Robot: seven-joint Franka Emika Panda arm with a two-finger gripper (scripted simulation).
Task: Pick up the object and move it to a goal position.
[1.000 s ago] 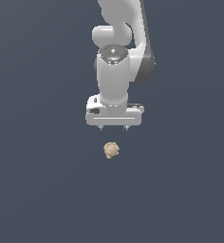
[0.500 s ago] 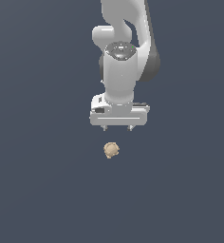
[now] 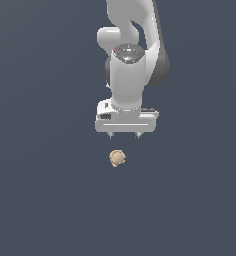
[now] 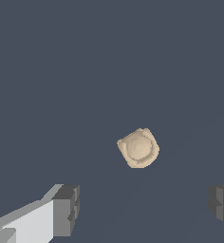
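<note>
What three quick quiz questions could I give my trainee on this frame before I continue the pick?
1. True or false: the gripper is shut on the tan object.
2. In the exterior view, where is the object relative to the gripper? A) above B) below C) far right
3. Fill in: in the wrist view, the object lies clear of both ____.

Key: 1 false, the jaws stand open and apart from it; 2 B; 3 fingers.
</note>
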